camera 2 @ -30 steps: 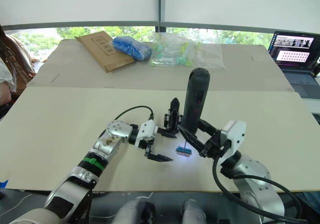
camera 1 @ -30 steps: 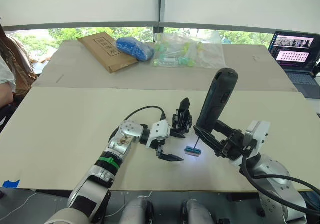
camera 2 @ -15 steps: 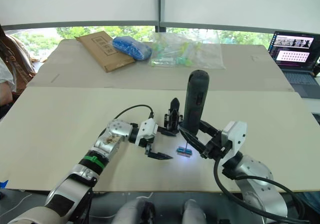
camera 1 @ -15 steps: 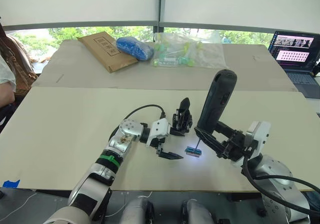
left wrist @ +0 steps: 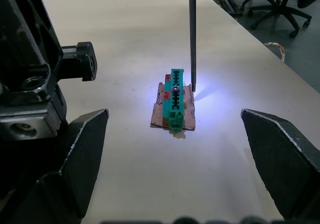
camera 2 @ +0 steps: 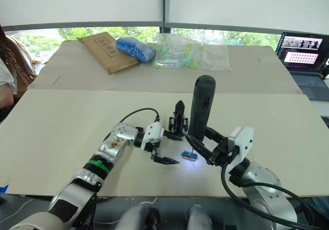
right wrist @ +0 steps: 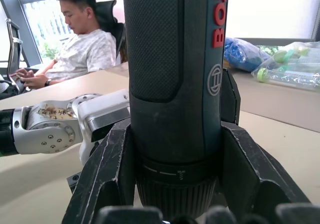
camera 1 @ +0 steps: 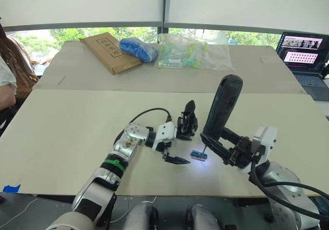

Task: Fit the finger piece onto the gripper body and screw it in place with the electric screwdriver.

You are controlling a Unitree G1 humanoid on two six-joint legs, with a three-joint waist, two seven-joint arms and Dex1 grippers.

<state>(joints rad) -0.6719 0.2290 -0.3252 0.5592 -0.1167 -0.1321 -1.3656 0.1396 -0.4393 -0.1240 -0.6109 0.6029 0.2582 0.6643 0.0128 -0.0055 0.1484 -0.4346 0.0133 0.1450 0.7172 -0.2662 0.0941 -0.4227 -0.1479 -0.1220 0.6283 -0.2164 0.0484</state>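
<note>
Held nearly upright above the pale table (camera 1: pixel 61 137), the long thick black cylinder of the electric screwdriver (camera 1: pixel 222 106) is clamped between the two black fingers of the right gripper (camera 1: pixel 218 142). Its thin metal bit (left wrist: pixel 192 33) points down, with its tip just beside a small green toothed block (left wrist: pixel 175 99) that lies on a scrap of brown card in a patch of bluish-white light.

Just to the robot's left of the screwdriver, the gripper body (camera 1: pixel 187 123), a small black mechanical block with one pointed finger sticking up, stands on the table. The left gripper (camera 1: pixel 177 147) is beside it with its black fingers spread wide apart and holding nothing; one finger reaches to the gripper body, though I cannot tell whether it touches, and the other lies low near the green block.

Farther back lie a flat brown cardboard package (camera 1: pixel 109 51), a blue bundle (camera 1: pixel 138 49) and clear plastic bags (camera 1: pixel 193 50). An open laptop (camera 1: pixel 304 55) sits at the far right, and a seated person (right wrist: pixel 80 43) is at the far left.
</note>
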